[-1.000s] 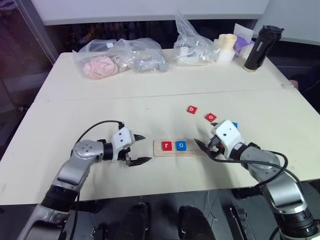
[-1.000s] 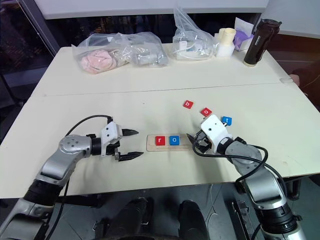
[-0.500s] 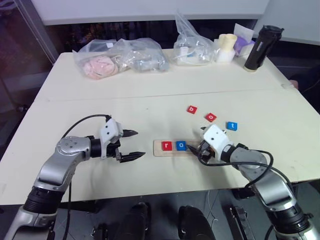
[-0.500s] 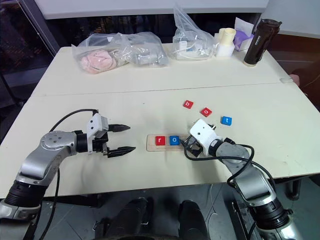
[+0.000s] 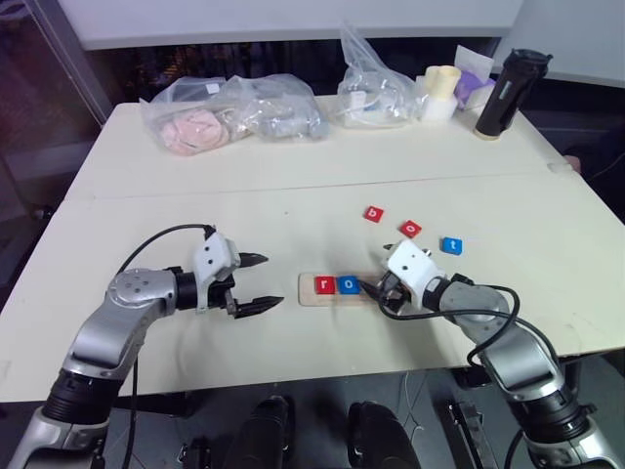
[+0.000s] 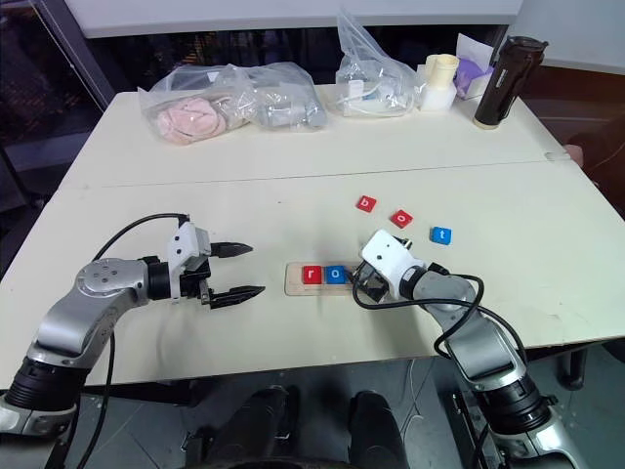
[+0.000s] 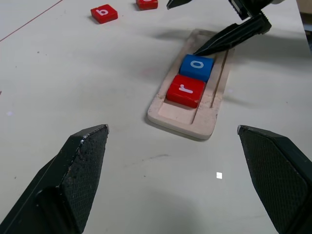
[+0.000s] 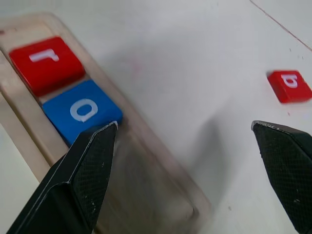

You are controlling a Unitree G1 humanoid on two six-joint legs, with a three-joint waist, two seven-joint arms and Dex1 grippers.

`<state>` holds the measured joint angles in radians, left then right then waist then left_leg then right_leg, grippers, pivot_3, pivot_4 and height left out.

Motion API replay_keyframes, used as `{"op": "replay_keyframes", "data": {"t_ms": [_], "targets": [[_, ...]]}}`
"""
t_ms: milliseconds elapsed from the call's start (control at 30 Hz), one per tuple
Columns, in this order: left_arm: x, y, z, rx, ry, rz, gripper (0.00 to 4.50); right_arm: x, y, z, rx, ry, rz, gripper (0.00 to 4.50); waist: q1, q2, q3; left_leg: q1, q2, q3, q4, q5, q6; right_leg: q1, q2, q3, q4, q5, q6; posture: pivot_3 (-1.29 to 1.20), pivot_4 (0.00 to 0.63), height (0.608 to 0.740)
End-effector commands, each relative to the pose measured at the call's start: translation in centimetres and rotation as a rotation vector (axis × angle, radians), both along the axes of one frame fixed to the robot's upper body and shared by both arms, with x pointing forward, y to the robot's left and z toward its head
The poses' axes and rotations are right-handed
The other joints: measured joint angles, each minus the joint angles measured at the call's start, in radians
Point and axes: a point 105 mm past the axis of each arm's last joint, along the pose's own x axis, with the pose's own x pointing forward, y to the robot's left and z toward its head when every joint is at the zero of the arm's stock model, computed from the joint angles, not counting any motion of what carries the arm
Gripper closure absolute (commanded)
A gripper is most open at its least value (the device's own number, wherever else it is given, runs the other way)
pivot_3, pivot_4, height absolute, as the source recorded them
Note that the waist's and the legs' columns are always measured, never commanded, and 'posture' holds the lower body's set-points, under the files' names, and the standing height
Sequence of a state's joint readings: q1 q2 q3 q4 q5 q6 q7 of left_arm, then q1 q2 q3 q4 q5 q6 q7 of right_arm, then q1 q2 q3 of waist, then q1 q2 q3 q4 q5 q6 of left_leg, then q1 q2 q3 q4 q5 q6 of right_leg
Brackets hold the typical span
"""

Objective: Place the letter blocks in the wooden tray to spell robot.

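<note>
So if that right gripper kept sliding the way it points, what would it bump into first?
Probably the blue o block in the wooden tray: one finger of the right gripper already sits beside it.

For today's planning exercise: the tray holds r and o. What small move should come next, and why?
Probably lift the right gripper toward the red b block. The pale wooden tray holds only the red r block and blue o block; its jaws are open.
</note>
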<state>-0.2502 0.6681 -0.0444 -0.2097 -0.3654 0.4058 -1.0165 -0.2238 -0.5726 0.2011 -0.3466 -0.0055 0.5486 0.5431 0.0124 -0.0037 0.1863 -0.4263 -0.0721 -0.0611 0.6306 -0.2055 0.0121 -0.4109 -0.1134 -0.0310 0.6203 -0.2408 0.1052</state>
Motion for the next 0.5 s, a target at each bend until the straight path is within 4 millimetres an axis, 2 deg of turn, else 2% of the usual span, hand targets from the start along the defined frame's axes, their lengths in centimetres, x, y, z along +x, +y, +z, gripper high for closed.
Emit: {"op": "replay_keyframes", "data": {"t_ms": [33, 500], "targets": [[0.2, 0.3, 1.4, -0.008, -0.053, 0.013, 0.05, 0.0, 0.9, 0.8, 0.009, -0.029, 0.042, 0.0, 0.001, 0.0, 0.0, 0.0, 0.0, 0.0, 0.0, 0.0, 0.0, 0.0, 0.0, 0.0, 0.0, 0.0, 0.0, 0.0, 0.15, 0.725], [0.3, 0.2, 1.4, -0.016, -0.064, 0.031, 0.05, -0.1, 2.2, 0.7, 0.016, -0.01, 0.092, 0.0, 0.0, 0.0, 0.0, 0.0, 0.0, 0.0, 0.0, 0.0, 0.0, 0.0, 0.0, 0.0, 0.0, 0.0, 0.0, 0.0, 0.15, 0.725]]}}
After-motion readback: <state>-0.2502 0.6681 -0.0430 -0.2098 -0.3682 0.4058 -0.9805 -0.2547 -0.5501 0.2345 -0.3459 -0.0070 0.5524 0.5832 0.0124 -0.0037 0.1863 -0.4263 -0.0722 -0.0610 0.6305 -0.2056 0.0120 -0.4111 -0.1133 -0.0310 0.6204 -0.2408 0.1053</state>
